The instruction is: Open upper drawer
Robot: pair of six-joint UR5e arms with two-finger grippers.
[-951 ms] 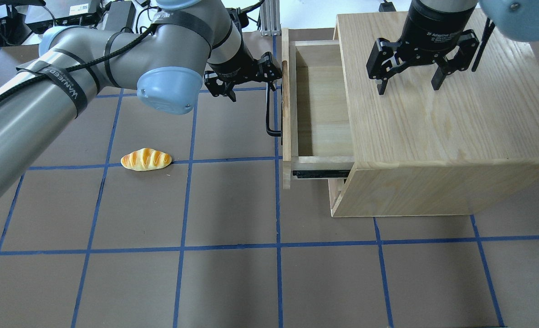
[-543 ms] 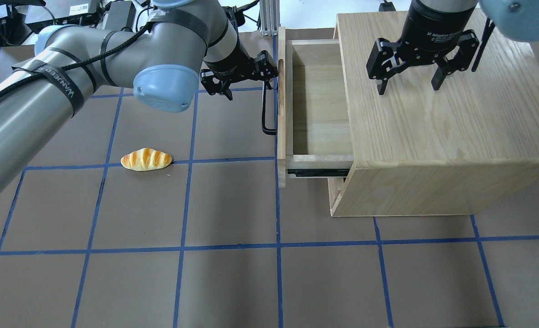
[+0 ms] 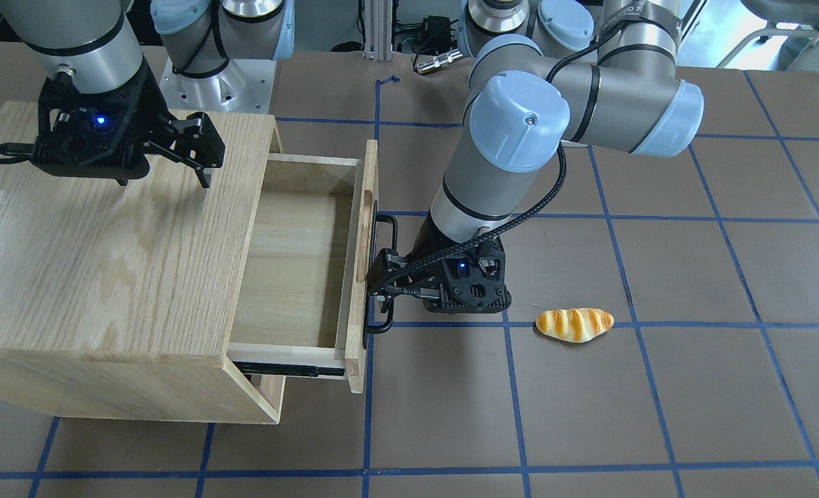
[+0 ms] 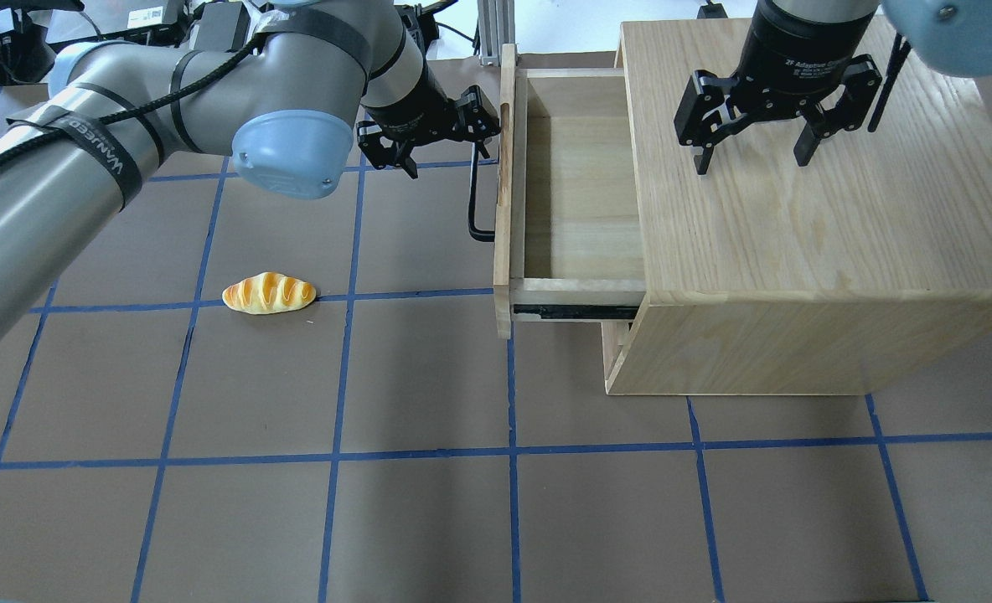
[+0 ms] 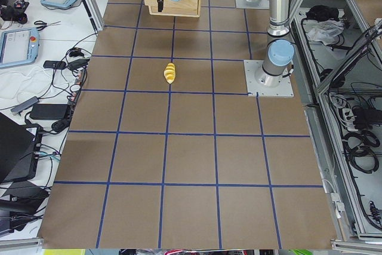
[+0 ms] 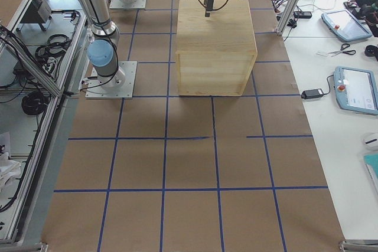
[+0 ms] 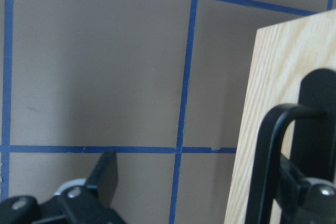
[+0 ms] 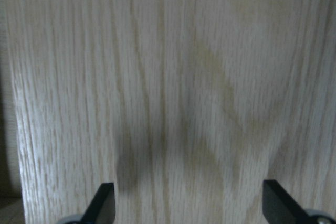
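The light oak upper drawer [image 4: 580, 201] was found pulled out of the light oak wooden cabinet [image 4: 798, 218], towards the left of the brown paper-covered bench [image 4: 421, 519]. Its long black metal bar handle [image 4: 474, 197] was enclosed between the spread fingers of the black two-finger left gripper [image 4: 439, 142]. The black two-finger right gripper [image 4: 751, 163] was held over the cabinet's top. A golden bread roll [image 4: 270, 293] was laid on the bench, well left of the drawer.

A robotics lab: gridded table [image 6: 189, 169], teach pendants [image 6: 356, 90].
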